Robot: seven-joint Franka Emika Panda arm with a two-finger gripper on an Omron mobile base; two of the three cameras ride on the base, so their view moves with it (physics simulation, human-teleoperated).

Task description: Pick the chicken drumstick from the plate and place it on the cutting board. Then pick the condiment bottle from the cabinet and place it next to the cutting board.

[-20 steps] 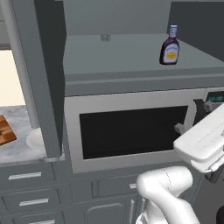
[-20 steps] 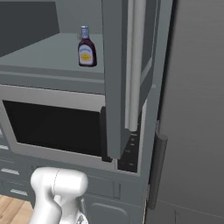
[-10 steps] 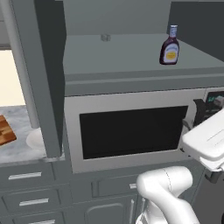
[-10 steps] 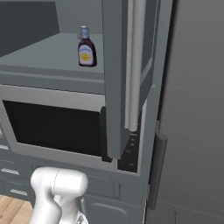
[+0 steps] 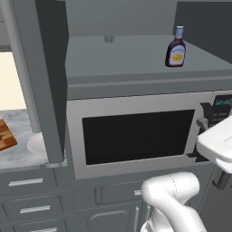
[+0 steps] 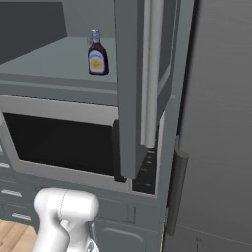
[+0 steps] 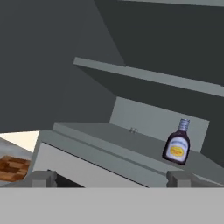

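Note:
The condiment bottle (image 5: 176,48) (image 6: 97,54) (image 7: 177,145) stands upright on the grey shelf of the open cabinet (image 5: 127,59), toward its right side. My gripper (image 7: 111,179) is open with nothing between its fingertips (image 7: 43,177). It sits a little higher than the shelf and some way short of the bottle, which appears just above the right fingertip in the hand view. The checkered cutting board (image 5: 4,136) (image 7: 13,168) lies on the counter at far left. The white plate (image 5: 35,145) beside it is partly hidden behind the cabinet door. I cannot make out the chicken drumstick.
A microwave (image 5: 136,136) (image 6: 59,142) sits directly under the shelf. The cabinet's open door panels (image 5: 50,68) (image 6: 130,74) hang at either side of the shelf. Grey drawers with silver handles (image 5: 25,182) run below the counter. A tall grey fridge (image 6: 221,123) fills the right.
The white arm link at the right of the left base view has slid slightly to the right. The bottle and cabinet have not moved.

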